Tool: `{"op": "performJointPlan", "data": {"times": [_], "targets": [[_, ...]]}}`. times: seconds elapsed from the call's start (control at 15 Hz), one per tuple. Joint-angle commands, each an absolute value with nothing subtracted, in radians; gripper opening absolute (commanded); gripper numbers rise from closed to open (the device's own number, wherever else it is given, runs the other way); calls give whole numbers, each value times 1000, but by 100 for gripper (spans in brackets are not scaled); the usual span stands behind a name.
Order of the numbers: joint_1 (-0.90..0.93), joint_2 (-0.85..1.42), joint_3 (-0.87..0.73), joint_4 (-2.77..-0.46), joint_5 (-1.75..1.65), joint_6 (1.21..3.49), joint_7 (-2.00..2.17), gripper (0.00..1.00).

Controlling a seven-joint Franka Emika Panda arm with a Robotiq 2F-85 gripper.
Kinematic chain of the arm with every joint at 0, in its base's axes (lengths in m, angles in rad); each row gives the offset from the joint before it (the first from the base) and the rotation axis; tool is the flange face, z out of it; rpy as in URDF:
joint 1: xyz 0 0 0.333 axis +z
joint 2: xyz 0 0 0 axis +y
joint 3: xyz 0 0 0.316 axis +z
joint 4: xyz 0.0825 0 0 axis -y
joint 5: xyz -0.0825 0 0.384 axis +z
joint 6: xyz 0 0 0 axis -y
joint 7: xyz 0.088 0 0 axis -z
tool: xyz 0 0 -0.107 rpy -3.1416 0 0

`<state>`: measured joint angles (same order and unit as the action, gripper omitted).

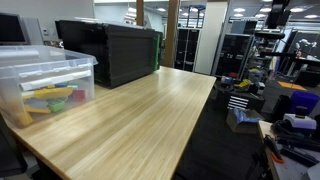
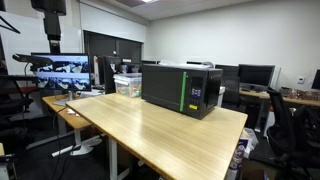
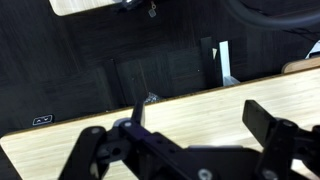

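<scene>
In the wrist view my gripper [image 3: 200, 122] stands open high above a light wooden table [image 3: 190, 108], near its edge, with nothing between the fingers. The left finger [image 3: 137, 115] looks thin and the right finger [image 3: 266, 120] looks broad. Beyond the edge lies dark floor. In both exterior views a black box-shaped appliance [image 1: 115, 50] [image 2: 182, 88] sits on the table [image 1: 130, 125] [image 2: 160, 130]. Next to it is a clear plastic bin [image 1: 45, 85] [image 2: 127, 84] holding several colourful items. I cannot make out the gripper with certainty in the exterior views.
A desk with monitors [image 2: 70, 68] stands beyond the table's far end. Shelving with equipment [image 1: 290, 60] and boxes on the floor [image 1: 240, 108] lie off one long side. An office chair [image 2: 290, 125] sits near the other end.
</scene>
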<state>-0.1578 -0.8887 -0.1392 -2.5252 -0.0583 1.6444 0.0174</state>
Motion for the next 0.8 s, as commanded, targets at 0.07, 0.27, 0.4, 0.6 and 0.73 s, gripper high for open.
{"op": "performJointPlan", "data": {"times": [0.07, 0.27, 0.4, 0.6, 0.73], "targets": [[-143, -873, -173, -2483, -89, 1657, -73, 100], [-133, -844, -191, -2403, -152, 1674, -157, 100], [-120, -822, -199, -2339, -194, 1685, -207, 100], [-96, -783, -186, -2231, -292, 1715, -285, 100], [-78, -755, -156, -2154, -352, 1686, -319, 100]]}}
